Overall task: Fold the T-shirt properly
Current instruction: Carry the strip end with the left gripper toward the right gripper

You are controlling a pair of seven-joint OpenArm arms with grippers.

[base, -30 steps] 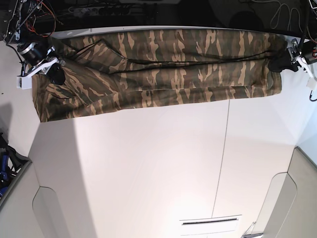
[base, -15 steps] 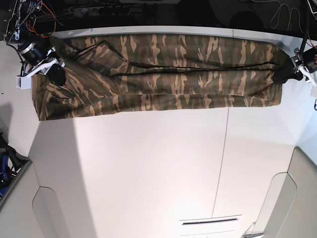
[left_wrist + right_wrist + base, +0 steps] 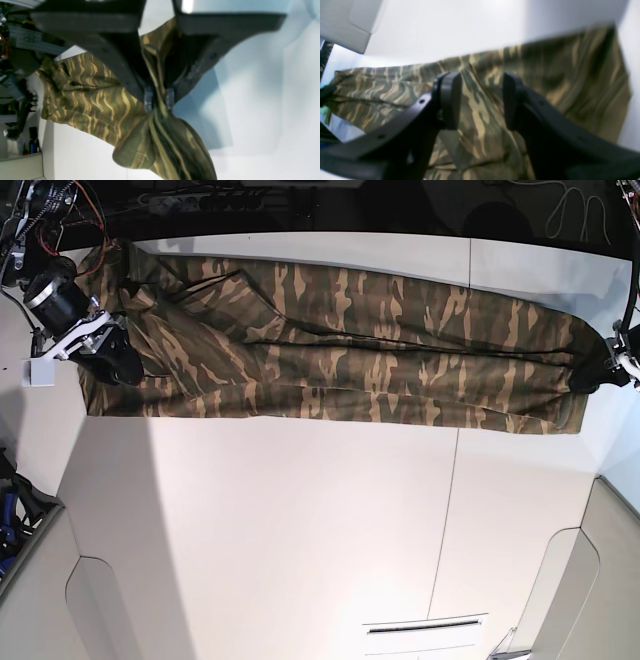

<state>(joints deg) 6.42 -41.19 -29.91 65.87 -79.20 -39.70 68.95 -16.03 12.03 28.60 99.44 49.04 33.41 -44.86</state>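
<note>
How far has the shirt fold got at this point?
Done: the T-shirt lies as one long band across the table, apparently folded lengthwise once. In hand: the left gripper is shut on a bunched end of the cloth, while the right gripper hangs open over the other end, holding nothing. Left: bringing the ends together; no crosswise fold shows yet.

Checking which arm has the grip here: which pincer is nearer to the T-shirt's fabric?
Left. The left pincer is shut on a bunched edge of the T-shirt, touching it. The right pincer stands open over the cloth at the shirt's other end, with nothing clamped.
</note>
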